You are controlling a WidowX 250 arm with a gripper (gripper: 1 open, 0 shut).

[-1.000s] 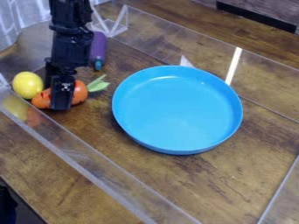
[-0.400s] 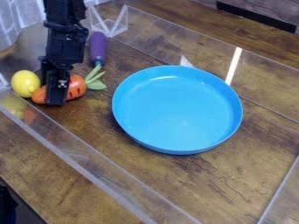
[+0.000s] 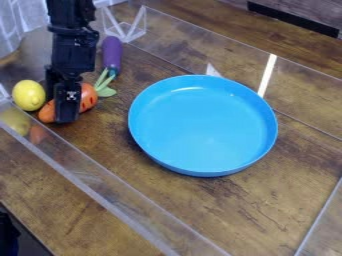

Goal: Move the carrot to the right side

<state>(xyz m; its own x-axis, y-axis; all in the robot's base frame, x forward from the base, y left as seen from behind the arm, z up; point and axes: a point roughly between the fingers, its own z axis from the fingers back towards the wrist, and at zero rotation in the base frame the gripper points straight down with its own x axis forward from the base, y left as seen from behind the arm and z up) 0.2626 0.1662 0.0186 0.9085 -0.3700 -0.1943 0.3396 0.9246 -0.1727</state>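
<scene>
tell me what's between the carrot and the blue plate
In the camera view, only bare wooden tabletop shows between the carrot, with its green leafy top, and the blue plate.

Wide bare tabletop (image 3: 254, 210) is offered below and to the right of the claw (image 3: 64, 102), past the blue plate (image 3: 203, 125). The direct way right is obstructed by that plate; the left side is blocked by the lemon (image 3: 30, 95).

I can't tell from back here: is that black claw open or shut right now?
End effector: open, over the carrot; no firm grip shows.
</scene>
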